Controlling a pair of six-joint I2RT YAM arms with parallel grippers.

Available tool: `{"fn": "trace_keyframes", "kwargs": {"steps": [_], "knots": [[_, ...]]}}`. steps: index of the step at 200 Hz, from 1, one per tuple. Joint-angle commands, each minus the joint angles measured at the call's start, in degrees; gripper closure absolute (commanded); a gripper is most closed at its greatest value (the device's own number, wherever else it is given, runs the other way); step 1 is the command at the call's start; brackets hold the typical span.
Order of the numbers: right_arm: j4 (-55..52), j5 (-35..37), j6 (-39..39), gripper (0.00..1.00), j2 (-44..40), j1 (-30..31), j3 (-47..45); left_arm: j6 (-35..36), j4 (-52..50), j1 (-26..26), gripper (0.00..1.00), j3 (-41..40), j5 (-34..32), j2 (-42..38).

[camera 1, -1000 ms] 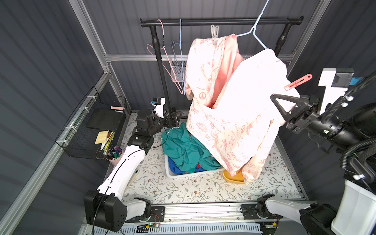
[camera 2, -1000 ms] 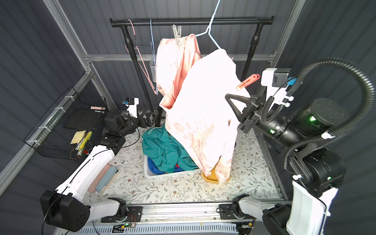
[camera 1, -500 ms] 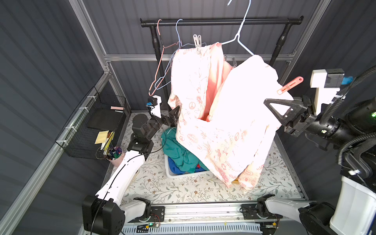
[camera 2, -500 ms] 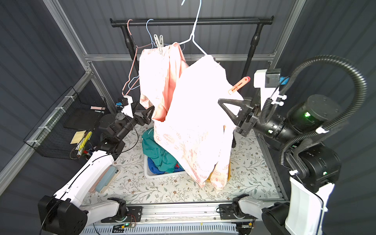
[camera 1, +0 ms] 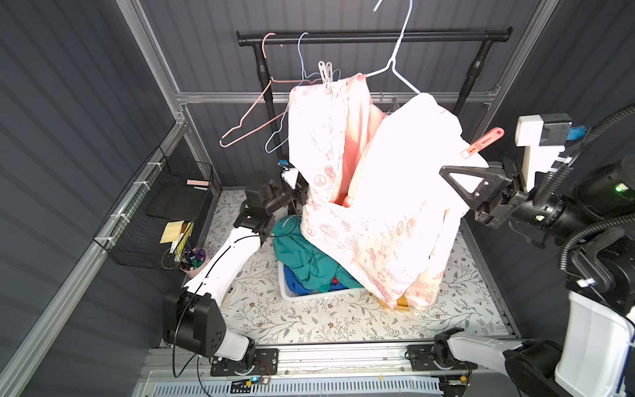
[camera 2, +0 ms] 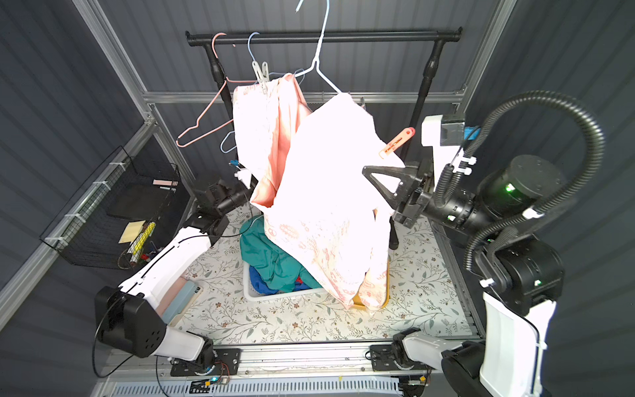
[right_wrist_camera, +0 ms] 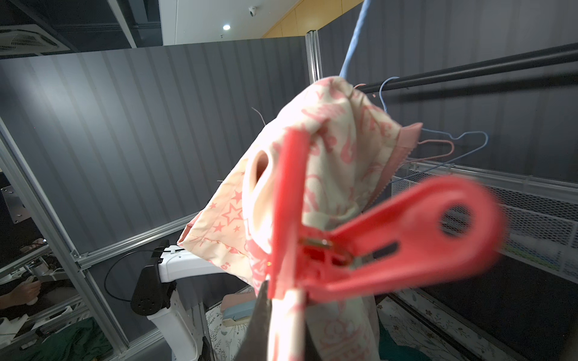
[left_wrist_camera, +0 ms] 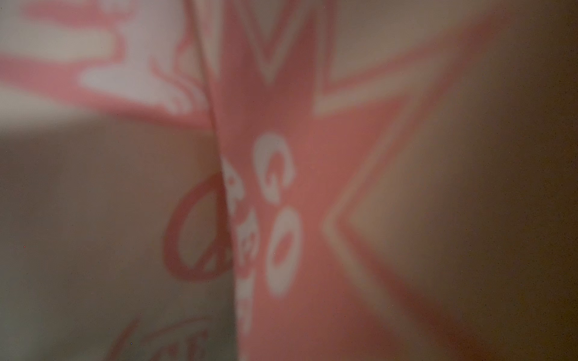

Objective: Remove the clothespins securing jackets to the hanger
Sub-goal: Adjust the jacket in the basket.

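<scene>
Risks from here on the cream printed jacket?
1. The pale wire hanger looks lifted off the black rail; if the right gripper, shut on the cream pink-printed jacket, slips, everything may drop.
2. The left gripper is shut at the jacket's edge, away from the whitish-grey clothespin and the red clothespin, both clipped on; pulling may only drag cloth.

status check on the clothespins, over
Right gripper shut on cream jacket. Left gripper shut at its other edge, hold hidden. Red clothespin and whitish clothespin both clipped on. Pink hanger, blue hanger crowd the whitish one.
</scene>
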Motion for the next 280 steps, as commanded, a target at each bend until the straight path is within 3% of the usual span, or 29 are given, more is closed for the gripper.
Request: {"fn": "trace_keyframes", "kwargs": {"steps": [1, 36, 72, 84, 115, 140, 177, 231, 280], "knots": [[12.8, -2.8, 1.3, 1.0, 2.2, 0.2, 0.9, 0.7, -4.3, -1.8, 1.0, -0.2, 8.7, -3.3], [21.2, -7.3, 7.5, 1.0, 7.4, 0.2, 2.9, 0.6, -5.4, -1.9, 1.0, -2.9, 10.9, -12.1], [31.9, -9.7, 14.3, 1.0, 13.3, 1.9, 4.0, 1.7, -8.7, -1.9, 1.0, 0.0, 8.1, -15.3], [33.1, -9.9, 14.6, 1.0, 15.6, 3.5, 5.2, -1.7, -11.1, -1.9, 1.0, 0.9, 2.7, -16.2], [37.9, -10.6, 17.1, 1.0, 19.9, 6.5, 6.2, -2.1, -16.9, -1.8, 1.0, 3.1, -8.2, -17.8], [46.0, -10.4, 19.3, 1.0, 19.2, 7.6, -0.3, -2.5, -21.8, -1.8, 1.0, 6.5, -20.5, -18.8], [54.8, -10.6, 24.5, 1.0, 21.5, 8.2, -3.6, -1.9, -24.7, -1.8, 1.0, 8.7, -27.6, -21.3], [63.3, -10.1, 28.7, 1.0, 22.4, 8.2, -8.8, 0.3, -26.0, -1.8, 1.0, 7.6, -27.0, -21.0], [66.9, -10.6, 28.8, 1.0, 13.7, 4.5, -27.1, 4.0, -25.9, -1.9, 1.0, 2.5, -22.5, -19.0]]}}
